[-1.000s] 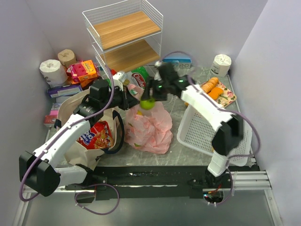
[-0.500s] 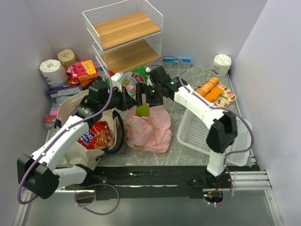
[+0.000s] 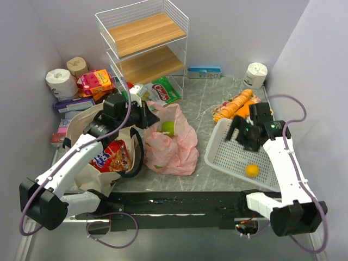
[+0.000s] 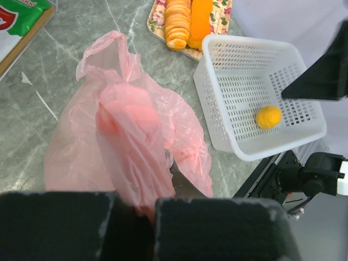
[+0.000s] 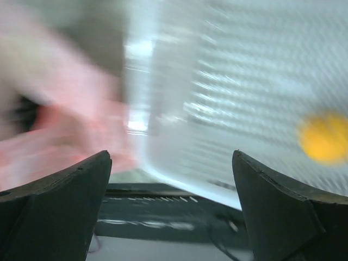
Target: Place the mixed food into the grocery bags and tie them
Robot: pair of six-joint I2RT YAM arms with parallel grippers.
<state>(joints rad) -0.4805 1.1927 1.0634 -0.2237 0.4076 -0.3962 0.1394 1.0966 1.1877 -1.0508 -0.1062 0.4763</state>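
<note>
Top camera looks down on the whole table (image 3: 206,106) from above its near edge. Left wrist camera, close over the pink bag (image 4: 130,136), faces the white basket (image 4: 215,117); the blurred right wrist camera shares that basket.

The left gripper (image 4: 136,209) pinches a fold of the pink plastic bag (image 4: 130,130); to its right, an orange (image 4: 268,116) lies in the white basket (image 4: 217,125).
</note>
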